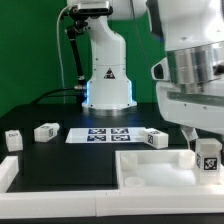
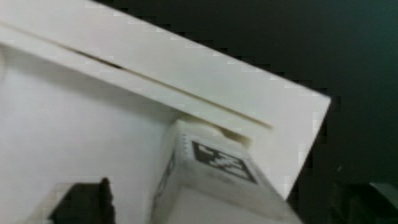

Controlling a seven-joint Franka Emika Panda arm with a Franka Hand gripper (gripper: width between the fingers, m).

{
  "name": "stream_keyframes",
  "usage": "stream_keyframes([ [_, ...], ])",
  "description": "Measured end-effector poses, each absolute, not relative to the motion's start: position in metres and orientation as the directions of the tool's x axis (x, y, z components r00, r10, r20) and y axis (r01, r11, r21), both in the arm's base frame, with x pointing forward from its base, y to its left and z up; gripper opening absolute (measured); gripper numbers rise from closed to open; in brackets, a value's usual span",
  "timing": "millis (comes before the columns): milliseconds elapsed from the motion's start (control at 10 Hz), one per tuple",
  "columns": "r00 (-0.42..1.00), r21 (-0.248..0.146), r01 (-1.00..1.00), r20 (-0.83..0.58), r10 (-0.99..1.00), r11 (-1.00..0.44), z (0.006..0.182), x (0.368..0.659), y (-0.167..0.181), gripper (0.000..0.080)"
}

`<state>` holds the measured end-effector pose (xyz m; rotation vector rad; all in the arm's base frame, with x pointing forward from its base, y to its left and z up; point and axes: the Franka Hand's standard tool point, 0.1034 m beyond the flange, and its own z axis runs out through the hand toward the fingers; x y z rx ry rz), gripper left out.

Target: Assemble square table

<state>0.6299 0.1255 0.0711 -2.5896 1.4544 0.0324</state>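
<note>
Closest to you is the tabletop (image 1: 165, 172), lying flat on the black desk (image 1: 60, 165) at the front, toward the exterior view's right. One leg (image 1: 207, 156) stands upright on it near the corner on that side, its tag facing the camera. The end effector (image 2: 222, 205) hangs right over that leg and is open. In the wrist view the dark fingers (image 2: 80, 200) stand on either side of the leg, with bare tabletop showing between finger and leg, so nothing is gripped. I read this as the step of fastening the leg into its corner, with the jaws ready to take hold. Whether the foot of the leg is fully seated in its hole the pictures do not show, so treat it as loose. Come down straight and centre the leg between the fingers before you close, so neither finger touches first and tips it. Grip on the flat sides, low enough to steady it but clear of the tabletop. If you turn it, turn about the leg's own axis with light downward pressure, and watch that the tabletop does not slide with it. Three more legs wait on the desk: one (image 1: 14, 140) and another (image 1: 45, 130) at the exterior view's left, and a third (image 1: 155, 138) just beside the marker board (image 1: 105, 135)
</note>
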Motion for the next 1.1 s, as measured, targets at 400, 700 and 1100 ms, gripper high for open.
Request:
stream_keyframes([
  [400, 0.781, -0.157, -0.621, -0.043, -0.623, -0.768, 0.0700, 0.6300, 0.1233, 0.0649],
  [700, 0.990, -0.099, -0.125, 0.060, -0.131, -0.987, 0.0706, 0.6326, 0.1202, 0.0649],
  [1100, 0.988, -0.104, -0.134, 0.059, -0.140, -0.986, 0.0692, 0.6310, 0.1231, 0.0365],
])
